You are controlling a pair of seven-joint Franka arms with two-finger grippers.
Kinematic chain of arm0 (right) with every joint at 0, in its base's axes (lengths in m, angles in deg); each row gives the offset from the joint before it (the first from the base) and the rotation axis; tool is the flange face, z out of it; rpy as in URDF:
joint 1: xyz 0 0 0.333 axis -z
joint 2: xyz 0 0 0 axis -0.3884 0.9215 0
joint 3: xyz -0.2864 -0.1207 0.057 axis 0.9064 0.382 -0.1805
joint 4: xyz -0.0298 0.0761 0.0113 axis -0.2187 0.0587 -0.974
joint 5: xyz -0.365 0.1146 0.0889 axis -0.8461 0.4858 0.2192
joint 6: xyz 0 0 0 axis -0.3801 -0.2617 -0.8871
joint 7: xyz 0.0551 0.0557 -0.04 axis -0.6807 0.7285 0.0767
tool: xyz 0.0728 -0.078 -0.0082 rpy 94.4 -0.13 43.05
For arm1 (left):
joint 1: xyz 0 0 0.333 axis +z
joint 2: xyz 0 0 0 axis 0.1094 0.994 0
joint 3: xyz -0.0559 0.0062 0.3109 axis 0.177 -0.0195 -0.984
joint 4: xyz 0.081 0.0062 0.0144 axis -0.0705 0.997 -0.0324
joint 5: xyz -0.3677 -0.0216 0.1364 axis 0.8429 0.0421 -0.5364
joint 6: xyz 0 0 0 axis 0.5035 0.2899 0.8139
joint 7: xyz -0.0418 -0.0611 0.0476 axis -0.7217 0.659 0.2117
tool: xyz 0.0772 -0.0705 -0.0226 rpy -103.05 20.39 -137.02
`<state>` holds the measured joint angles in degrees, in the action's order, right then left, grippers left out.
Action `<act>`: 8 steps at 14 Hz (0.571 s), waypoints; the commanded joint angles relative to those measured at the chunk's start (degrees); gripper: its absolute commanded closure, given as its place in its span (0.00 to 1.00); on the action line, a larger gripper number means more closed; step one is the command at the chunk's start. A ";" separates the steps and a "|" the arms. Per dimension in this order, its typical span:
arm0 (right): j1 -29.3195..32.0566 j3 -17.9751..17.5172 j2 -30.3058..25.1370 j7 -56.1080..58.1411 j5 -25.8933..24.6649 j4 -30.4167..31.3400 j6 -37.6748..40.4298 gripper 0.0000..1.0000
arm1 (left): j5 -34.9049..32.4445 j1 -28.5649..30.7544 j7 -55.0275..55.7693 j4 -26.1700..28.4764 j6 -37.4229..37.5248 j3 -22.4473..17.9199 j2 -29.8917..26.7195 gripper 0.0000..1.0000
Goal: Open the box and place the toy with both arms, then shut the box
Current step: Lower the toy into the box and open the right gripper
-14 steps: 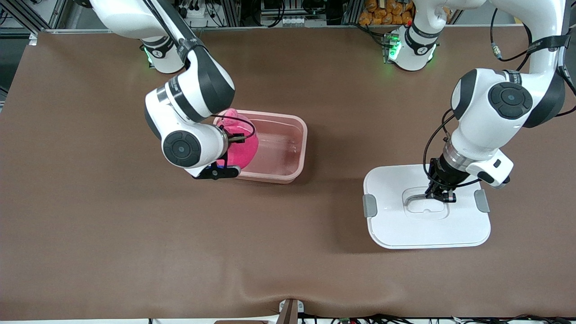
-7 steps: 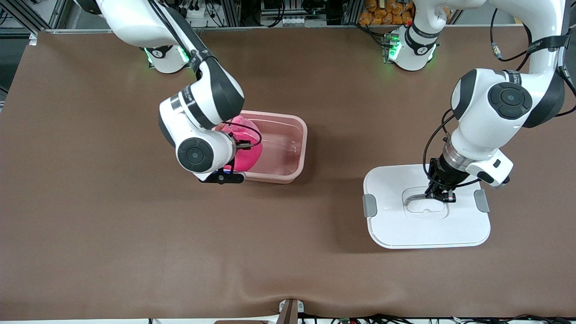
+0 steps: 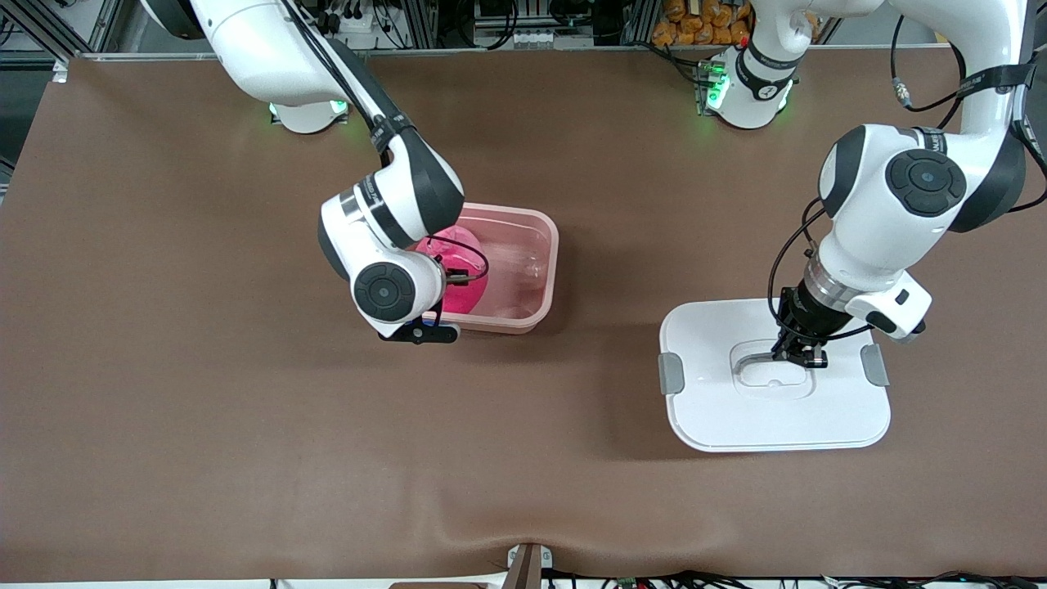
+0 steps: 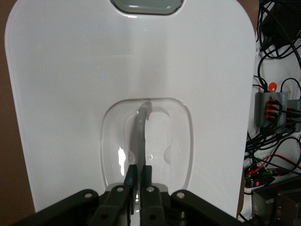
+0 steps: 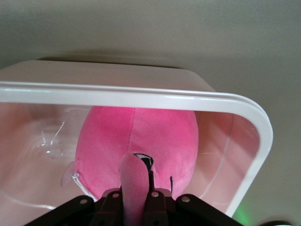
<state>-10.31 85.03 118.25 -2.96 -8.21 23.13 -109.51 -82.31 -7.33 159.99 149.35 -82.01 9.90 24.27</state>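
Two grippers are clamped: the left gripper [image 3: 800,353] pinches the clear handle [image 4: 141,136] of the lid [image 3: 775,409], held up above the table [image 3: 245,425], nearest the camera; farther off, the right gripper [image 5: 136,197] holds the toy [image 3: 462,282] inside the box [image 3: 532,270].

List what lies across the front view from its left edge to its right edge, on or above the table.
Right claw shut on the pink toy → open pink box → white lid, held above the table toward the left arm's end → left claw shut on the lid's handle.
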 commanded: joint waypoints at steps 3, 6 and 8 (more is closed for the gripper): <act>-2.60 0.40 0.82 -6.82 -1.47 0.04 -3.48 1.00 | 0.87 -0.28 -0.64 -0.65 0.44 0.06 0.05 1.00; -4.27 0.32 1.96 -10.52 -1.38 0.04 -7.70 1.00 | 0.78 -0.28 -0.55 -0.57 0.44 0.15 0.05 1.00; -5.33 0.32 3.28 -13.24 -1.12 0.04 -11.74 1.00 | 0.78 -0.28 -0.46 -0.57 0.44 0.15 0.05 1.00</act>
<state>-14.23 84.99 119.98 -13.11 -8.85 23.21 -118.00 -82.31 -7.49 159.99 149.36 -82.01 10.06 24.31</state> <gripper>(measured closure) 0.881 0.934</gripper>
